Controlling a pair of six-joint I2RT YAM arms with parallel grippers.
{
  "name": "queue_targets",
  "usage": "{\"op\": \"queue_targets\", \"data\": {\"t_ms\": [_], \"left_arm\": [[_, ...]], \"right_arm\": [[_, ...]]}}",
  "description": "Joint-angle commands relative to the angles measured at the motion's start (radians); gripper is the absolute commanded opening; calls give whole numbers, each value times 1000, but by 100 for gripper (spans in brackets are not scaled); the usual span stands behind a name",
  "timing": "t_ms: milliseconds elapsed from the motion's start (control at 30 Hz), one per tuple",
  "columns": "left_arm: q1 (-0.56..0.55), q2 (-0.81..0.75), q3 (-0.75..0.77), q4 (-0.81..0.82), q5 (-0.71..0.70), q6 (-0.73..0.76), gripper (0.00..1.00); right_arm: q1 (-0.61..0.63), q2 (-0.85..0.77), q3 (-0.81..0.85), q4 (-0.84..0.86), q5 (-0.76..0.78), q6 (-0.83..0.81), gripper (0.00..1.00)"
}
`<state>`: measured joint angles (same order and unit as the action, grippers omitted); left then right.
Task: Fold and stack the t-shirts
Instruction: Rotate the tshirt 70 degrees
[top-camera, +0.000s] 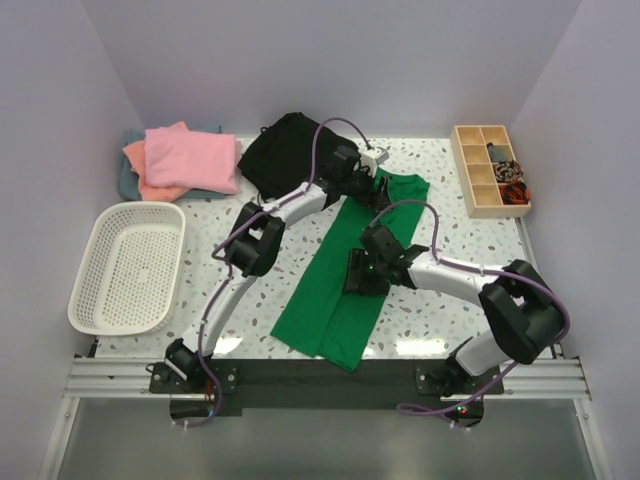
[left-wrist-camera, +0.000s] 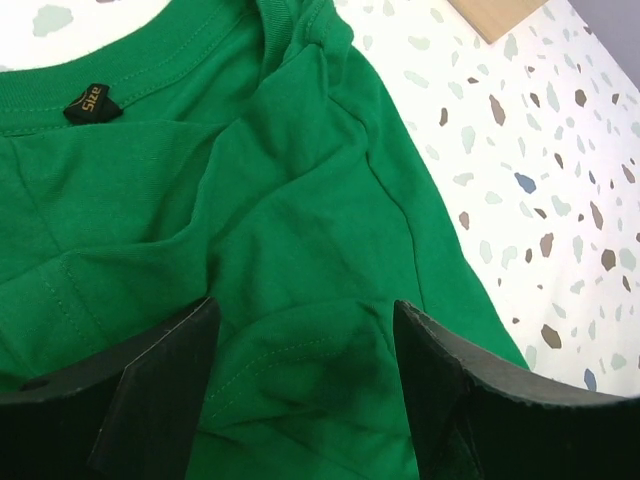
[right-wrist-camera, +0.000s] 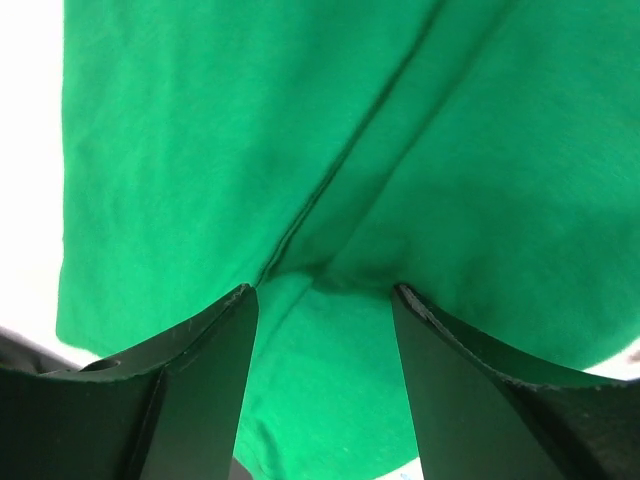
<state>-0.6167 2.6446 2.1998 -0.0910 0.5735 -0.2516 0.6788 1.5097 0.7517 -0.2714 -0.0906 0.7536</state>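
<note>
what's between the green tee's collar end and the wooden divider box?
Nothing, just bare speckled table between the green t-shirt and the wooden divider box. Shows in the top view, and in the left wrist view.

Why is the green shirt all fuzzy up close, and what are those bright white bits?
Right wrist: the green shirt is very close, so it looks soft, and the left edge washes out white. Top external: bright glare streaks the table at its near edge.

the left arm and the right arm have white tube links between bulky black joints. their bases are black too. thin purple cables loop along them. the fingers are matte black wedges with pale, scuffed edges.
</note>
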Motion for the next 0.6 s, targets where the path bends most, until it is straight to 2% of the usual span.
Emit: {"op": "queue_targets", "data": {"t_ms": [0,300,433,567], "left_arm": [[3,44,70,20,9,-31,76],[5,44,61,59,-86,-70,77],[6,69,115,76,-124,-89,81],[5,141,222,126,-146,-115,91]], "right_arm": [[-7,38,8,-204,300,79,63],[-21,83,116,-413,537,90,64],[-33,61,126,-451,548,73,66],[-35,56,113,-448,525,46,66]]}}
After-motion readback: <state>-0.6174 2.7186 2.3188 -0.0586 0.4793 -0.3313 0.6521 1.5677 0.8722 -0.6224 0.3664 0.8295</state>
